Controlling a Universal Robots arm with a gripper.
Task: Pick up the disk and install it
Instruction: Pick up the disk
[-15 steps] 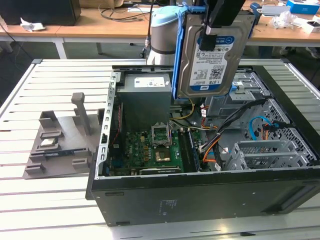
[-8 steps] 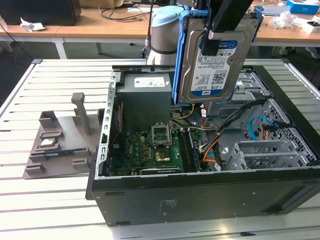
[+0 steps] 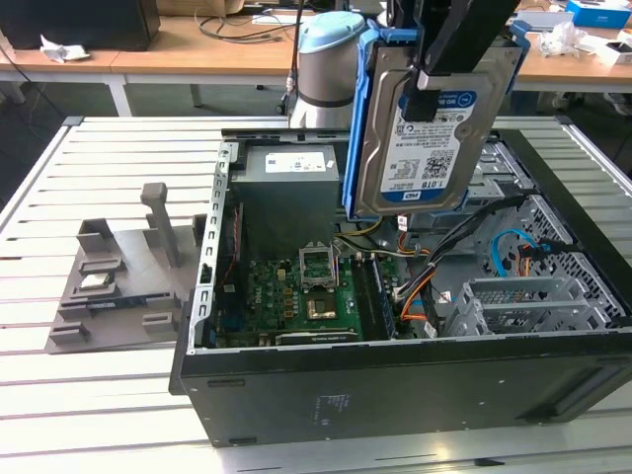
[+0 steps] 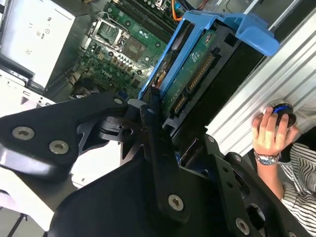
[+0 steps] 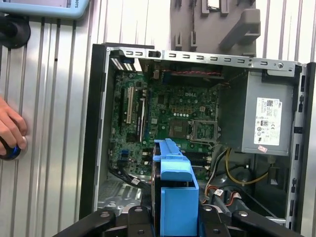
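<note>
The disk (image 3: 415,138), a silver hard drive with a blue-and-white label in a blue plastic carrier frame, hangs upright above the open computer case (image 3: 395,390). My gripper (image 3: 432,84) is shut on its upper edge, coming down from above. In the second wrist view the black fingers (image 4: 150,118) clamp the disk (image 4: 195,69) edge-on, its green circuit board showing. In the first wrist view the disk's blue frame (image 5: 173,192) sits between the finger bases, over the case's lower middle.
Inside the case lie a green motherboard (image 3: 296,296), a grey power-supply box (image 3: 291,163) and a metal drive cage (image 3: 523,306) with cables nearby. A grey fixture tray (image 3: 118,276) sits at the exterior view's left. A person's hand (image 5: 10,131) rests beside the case.
</note>
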